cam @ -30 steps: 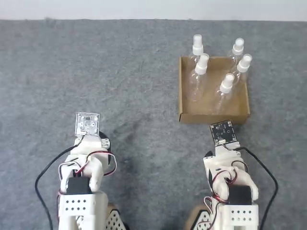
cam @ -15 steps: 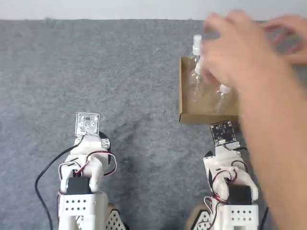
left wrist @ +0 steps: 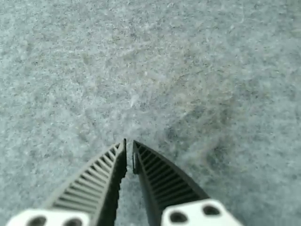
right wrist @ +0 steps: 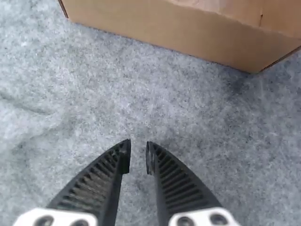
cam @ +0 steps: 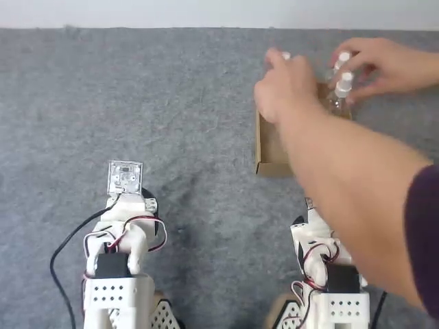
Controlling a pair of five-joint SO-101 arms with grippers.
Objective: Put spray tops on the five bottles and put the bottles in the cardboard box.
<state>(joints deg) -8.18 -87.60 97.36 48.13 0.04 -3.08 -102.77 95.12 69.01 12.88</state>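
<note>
The cardboard box (cam: 263,148) stands at the back right of the grey mat, and its near wall (right wrist: 188,23) lies just ahead of my right gripper (right wrist: 138,142). A person's two hands (cam: 288,86) are over the box, holding clear bottles with white spray tops (cam: 342,83). The person's forearm (cam: 350,171) hides most of the box and part of the right arm (cam: 326,271). My right gripper is shut above bare mat with nothing in it. My left gripper (left wrist: 129,141) is shut too, over bare mat, far to the left of the box.
The grey felt mat (cam: 137,96) covers the whole table. The left arm (cam: 127,229) is folded back at the near edge, with its cable looping beside it.
A person's hands came in from the right and now grip the bottles in the box; one forearm has swung across the right arm. Neither arm has moved.
</note>
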